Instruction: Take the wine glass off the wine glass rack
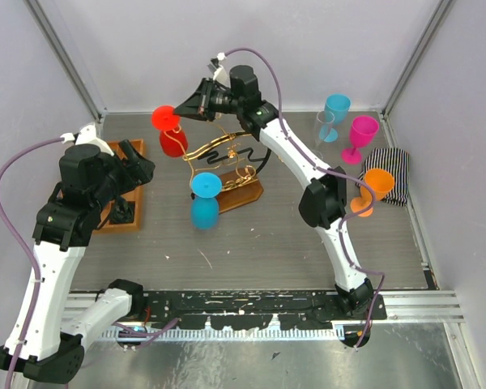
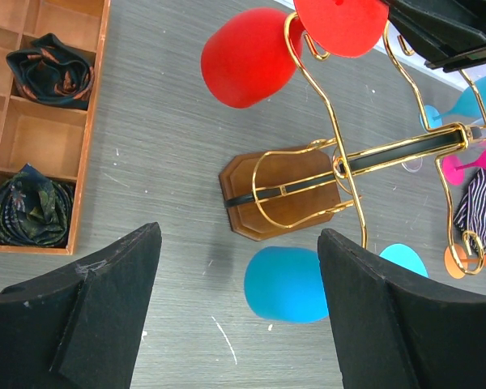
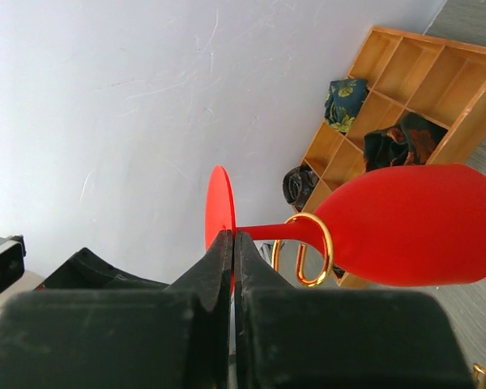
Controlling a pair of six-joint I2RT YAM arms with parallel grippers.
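Observation:
The gold wire wine glass rack stands mid-table on its brown wooden base. A red wine glass hangs bowl-down at the rack's far-left end, its stem inside a curled gold loop. My right gripper is shut on the edge of this glass's round foot. A blue wine glass hangs from the rack's near end. My left gripper hovers open to the left of the rack, with the blue glass below it, near the right finger and untouched.
An orange-brown compartment tray holding rolled dark cloths lies at the left, under my left arm. At the right rear stand cyan, clear and magenta glasses, plus an orange glass by a striped cloth.

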